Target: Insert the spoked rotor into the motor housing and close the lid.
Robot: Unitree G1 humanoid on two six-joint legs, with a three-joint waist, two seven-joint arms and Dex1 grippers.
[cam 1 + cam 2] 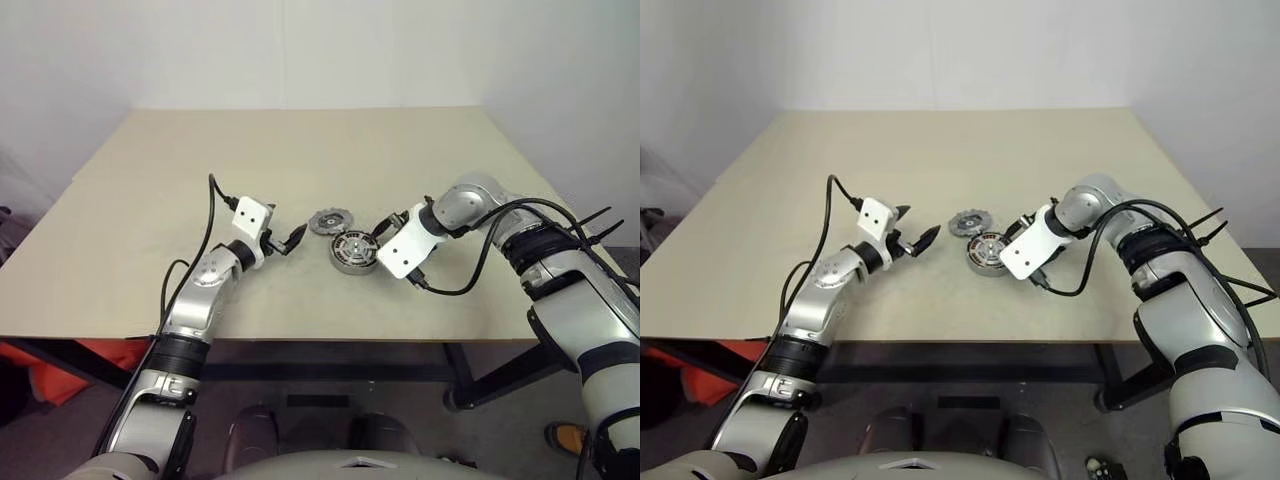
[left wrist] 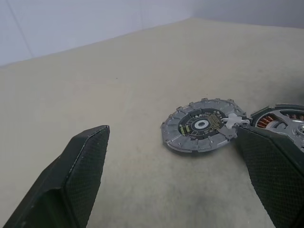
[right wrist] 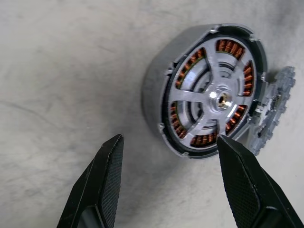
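The lid, a flat grey wheel with a toothed rim, lies on the table (image 1: 300,150) right beside the motor housing (image 3: 209,95). The housing is a silver can lying face up, with copper windings and a central hub showing behind a spoked face. My left gripper (image 1: 915,226) hangs level and open a short way left of the lid, nothing between its fingers (image 2: 85,166). My right gripper (image 3: 169,140) points steeply down at the housing from its right side, open and empty, one finger (image 3: 102,180) on each side of the near rim. The spoked rotor is in the housing.
The beige table runs wide behind and to the left of the parts, with its front edge (image 1: 300,338) close below both arms. Black cables (image 1: 470,280) loop from each wrist. A white wall stands behind the table.
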